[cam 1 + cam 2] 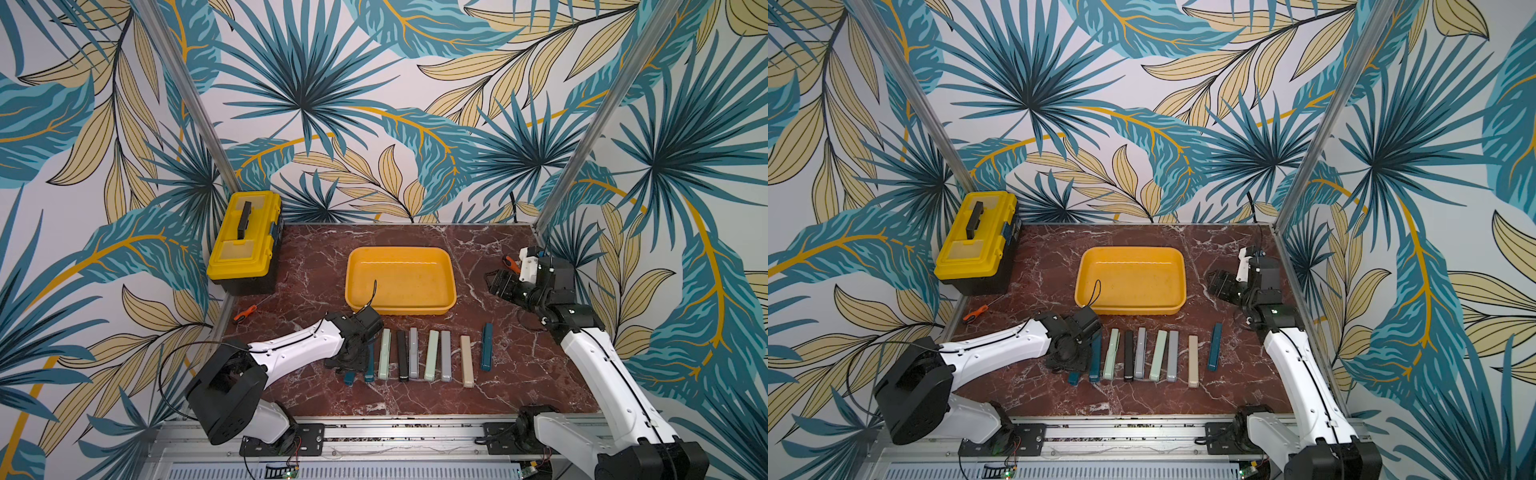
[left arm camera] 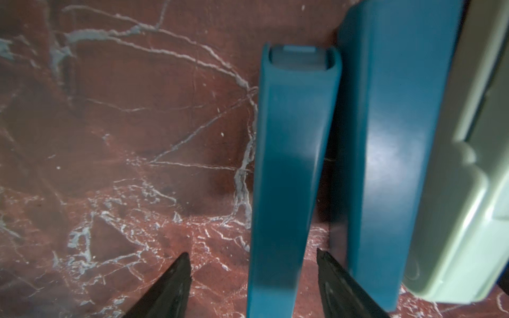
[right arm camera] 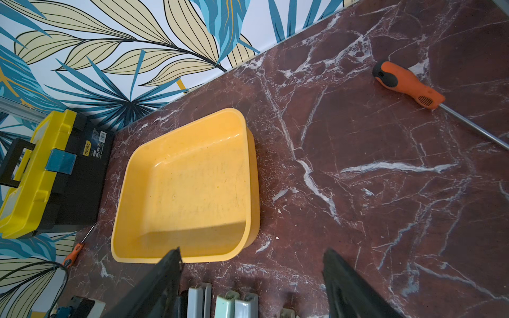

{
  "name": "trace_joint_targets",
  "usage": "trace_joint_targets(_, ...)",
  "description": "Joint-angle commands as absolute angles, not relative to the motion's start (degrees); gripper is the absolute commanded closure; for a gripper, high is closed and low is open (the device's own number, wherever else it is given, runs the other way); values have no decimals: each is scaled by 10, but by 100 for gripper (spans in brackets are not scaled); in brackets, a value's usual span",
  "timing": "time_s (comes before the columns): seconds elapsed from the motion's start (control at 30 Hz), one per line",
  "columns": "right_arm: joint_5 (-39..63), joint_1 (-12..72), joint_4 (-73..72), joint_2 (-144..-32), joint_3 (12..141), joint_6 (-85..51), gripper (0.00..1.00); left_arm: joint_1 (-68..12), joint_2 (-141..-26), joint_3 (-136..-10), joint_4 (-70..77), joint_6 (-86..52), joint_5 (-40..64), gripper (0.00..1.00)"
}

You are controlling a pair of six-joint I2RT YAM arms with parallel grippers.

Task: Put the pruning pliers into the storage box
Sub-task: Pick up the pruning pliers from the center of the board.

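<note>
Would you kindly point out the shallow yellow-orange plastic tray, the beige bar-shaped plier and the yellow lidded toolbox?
Shallow yellow-orange plastic tray [image 1: 407,278]: in a top view, bare floor.
Beige bar-shaped plier [image 1: 467,360]: in a top view, mid-length.
Yellow lidded toolbox [image 1: 239,254]: in a top view, lid.

pruning pliers [image 1: 431,355]: nine slim bars lying flat, rowed near my counter's [image 1: 519,374] front edge | storage box [image 1: 415,309]: yellow-orange tray, upright, counter centre

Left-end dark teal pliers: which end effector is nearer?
Left. The left end effector straddles the pliers; right end effector hangs across the table, beside the storage box.
</note>
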State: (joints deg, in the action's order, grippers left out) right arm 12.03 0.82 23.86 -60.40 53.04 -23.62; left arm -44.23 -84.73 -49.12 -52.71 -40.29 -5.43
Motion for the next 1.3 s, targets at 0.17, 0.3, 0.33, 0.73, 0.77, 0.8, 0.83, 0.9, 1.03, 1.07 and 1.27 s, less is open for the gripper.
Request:
trace_joint_targets(0.17,125,13,231,-603,509,-240,18,-445,-886,-513,-498,-389,-69,34)
trace_joint_targets(0.3,124,12,226,-602,501,-242,18,-444,-900,-521,-494,-385,-71,41)
trace_joint_targets(0.33,124,13,226,-602,501,-241,18,-445,-903,-521,-493,-385,-70,45)
trace_joint_targets(0.73,119,13,224,-601,498,-238,17,-445,-916,-515,-490,-392,-69,63)
trace_joint_targets(0.77,119,13,223,-601,497,-239,17,-445,-917,-514,-490,-392,-69,65)
trace_joint_targets(0.8,119,13,221,-603,496,-240,17,-444,-917,-513,-490,-394,-69,69)
trace_joint_targets(0.83,119,13,220,-603,496,-240,17,-445,-917,-512,-489,-396,-69,72)
trace_joint_targets(0.9,119,13,221,-605,497,-241,17,-444,-916,-509,-489,-398,-67,78)
trace_joint_targets(1.03,117,12,219,-606,497,-240,17,-444,-919,-504,-487,-400,-67,86)
trace_joint_targets(1.07,118,12,218,-606,498,-241,17,-445,-920,-503,-488,-400,-67,87)
trace_joint_targets(1.27,118,13,217,-607,494,-242,17,-445,-917,-508,-507,-408,-72,93)
